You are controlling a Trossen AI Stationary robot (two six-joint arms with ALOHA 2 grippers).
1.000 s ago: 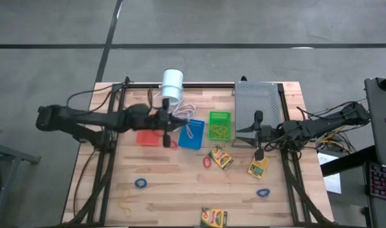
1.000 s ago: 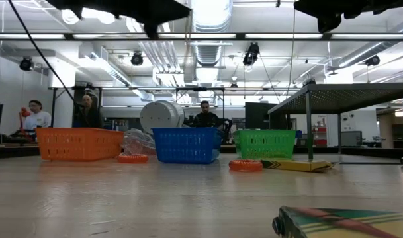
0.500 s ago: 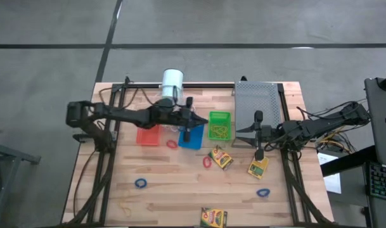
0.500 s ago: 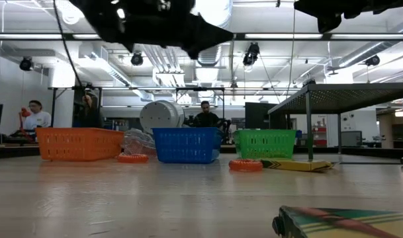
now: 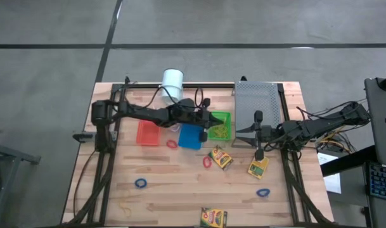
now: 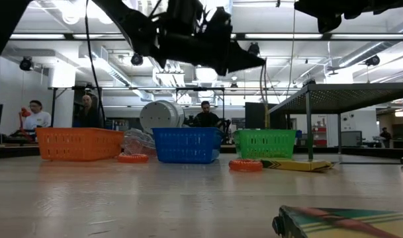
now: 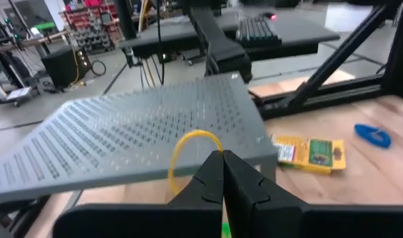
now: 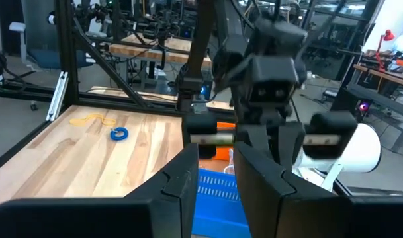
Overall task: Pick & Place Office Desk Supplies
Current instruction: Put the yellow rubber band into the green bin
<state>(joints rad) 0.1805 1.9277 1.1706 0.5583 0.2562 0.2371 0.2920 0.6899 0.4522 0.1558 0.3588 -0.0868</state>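
the left end effector [image 7: 221, 173] is pinched together on a yellow rubber band [image 7: 191, 151]. it has swung across from the red basket [image 5: 147, 133] side to hover over the green basket [image 5: 220, 125], so a drop looks close. the right end effector [image 5: 257, 133] waits slightly parted over the bench [image 5: 173, 183].

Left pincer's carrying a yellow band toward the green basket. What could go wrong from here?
1. The yellow rubber band is pinched only near its top by the left pincer; the loop could slip out before release.
2. The left pincer sits over the middle of the green basket; a late release might land it outside.
3. The right pincer waits close by, so a wider sweep risks contact.
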